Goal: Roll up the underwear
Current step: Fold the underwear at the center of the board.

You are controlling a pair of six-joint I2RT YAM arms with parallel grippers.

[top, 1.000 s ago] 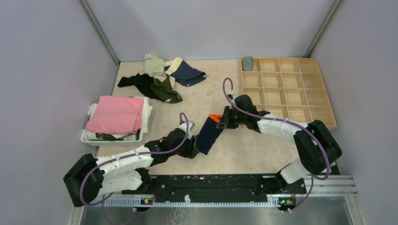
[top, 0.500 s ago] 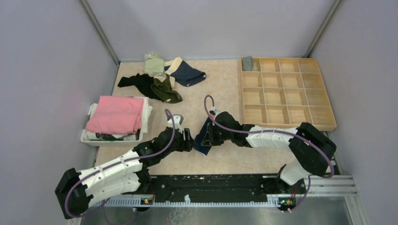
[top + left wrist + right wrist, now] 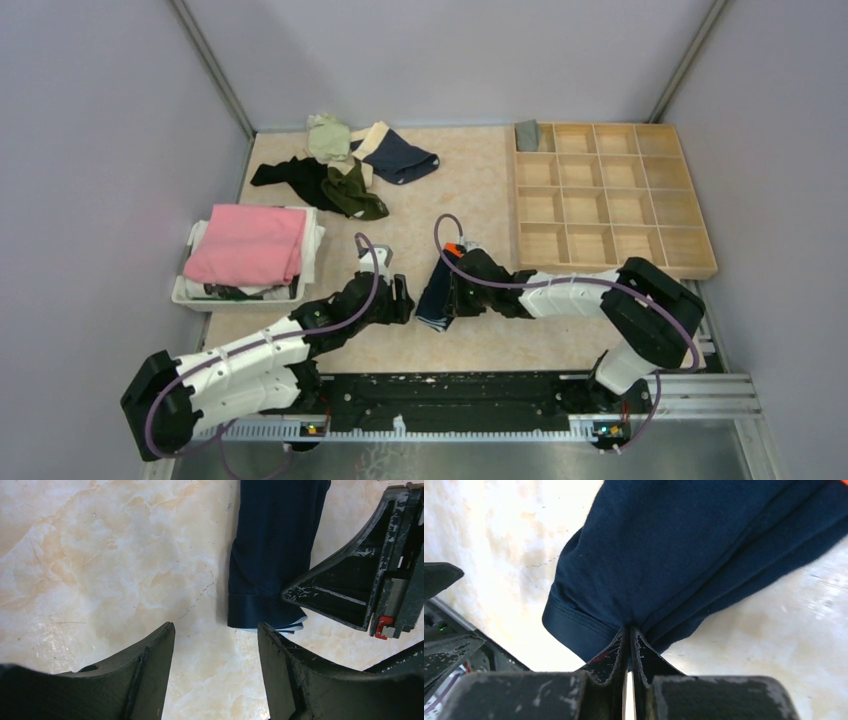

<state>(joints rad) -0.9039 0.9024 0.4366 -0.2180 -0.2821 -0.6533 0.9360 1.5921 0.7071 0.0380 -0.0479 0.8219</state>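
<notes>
Folded into a long strip, the navy underwear with an orange waistband lies at the table's middle. My right gripper is shut on its near hem, and the wrist view shows the fabric pinched between the closed tips of the right gripper. My left gripper stands open just left of that hem. In the left wrist view the left gripper holds nothing, with the underwear just beyond the right fingertip. More underwear lies piled at the back left. One grey piece sits in the wooden tray.
A wooden tray of square compartments stands at the back right. A white basket holding a folded pink cloth sits at the left. Grey walls close the table on three sides.
My right gripper has travelled from the orange waistband end down the strip to its near hem and closed on it. The left gripper shifted slightly away and opened wider.
</notes>
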